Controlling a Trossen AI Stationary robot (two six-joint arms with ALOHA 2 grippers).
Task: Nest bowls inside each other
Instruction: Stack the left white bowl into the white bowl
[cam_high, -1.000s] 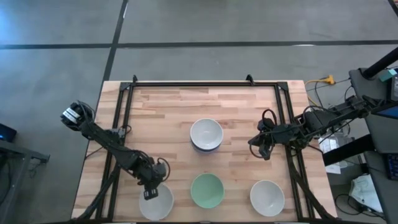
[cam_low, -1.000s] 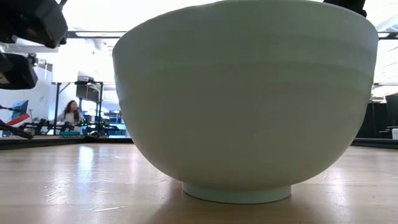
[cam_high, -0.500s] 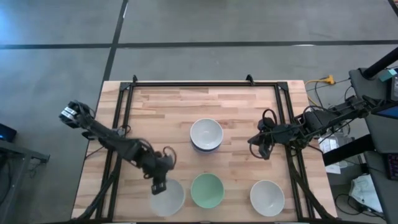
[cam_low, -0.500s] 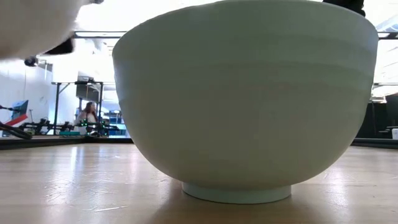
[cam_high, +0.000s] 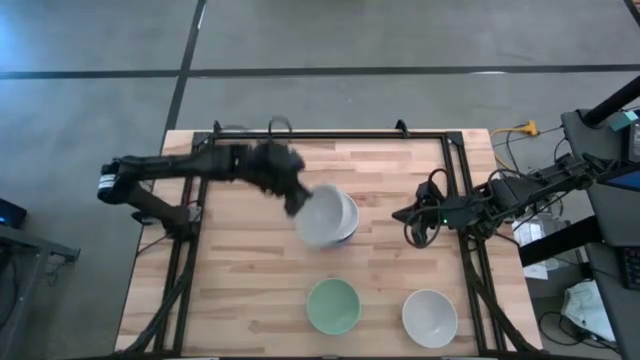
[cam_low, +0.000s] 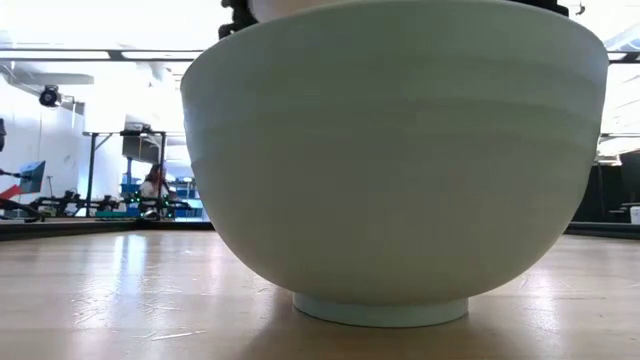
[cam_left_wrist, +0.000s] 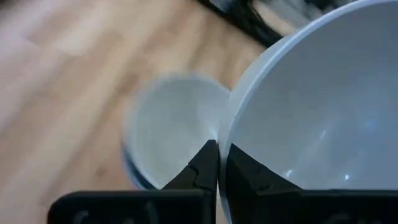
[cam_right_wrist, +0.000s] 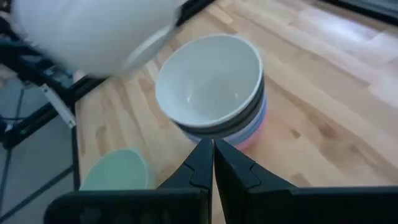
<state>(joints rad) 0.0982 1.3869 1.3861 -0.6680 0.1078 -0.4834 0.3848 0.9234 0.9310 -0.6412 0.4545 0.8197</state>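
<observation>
- the left gripper (cam_high: 296, 203) holds a white bowl (cam_high: 322, 216) by its rim, one finger inside the bowl and one outside, pinched tight on the wall (cam_left_wrist: 217, 180).
- that held white bowl hangs in the air, overlapping the near-left edge of the stack of bowls (cam_high: 340, 222) at the middle of the table (cam_high: 250, 290); whether it touches the stack cannot be told.
- past the left fingers, the stack's top bowl (cam_left_wrist: 171, 127) shows white inside, with a dark rim below it.
- the right gripper (cam_high: 413, 230) waits to the right of the stack, apart from it, its fingers (cam_right_wrist: 208, 165) pressed together with nothing between them.
- ahead of the right fingers the stack (cam_right_wrist: 214, 93) shows a white bowl on top, then dark, blue and pink rims.
- the mint green bowl (cam_high: 332, 305) sits alone near the front edge, well apart from both sets of fingers.
- another white bowl (cam_high: 430, 317) sits to its right.
</observation>
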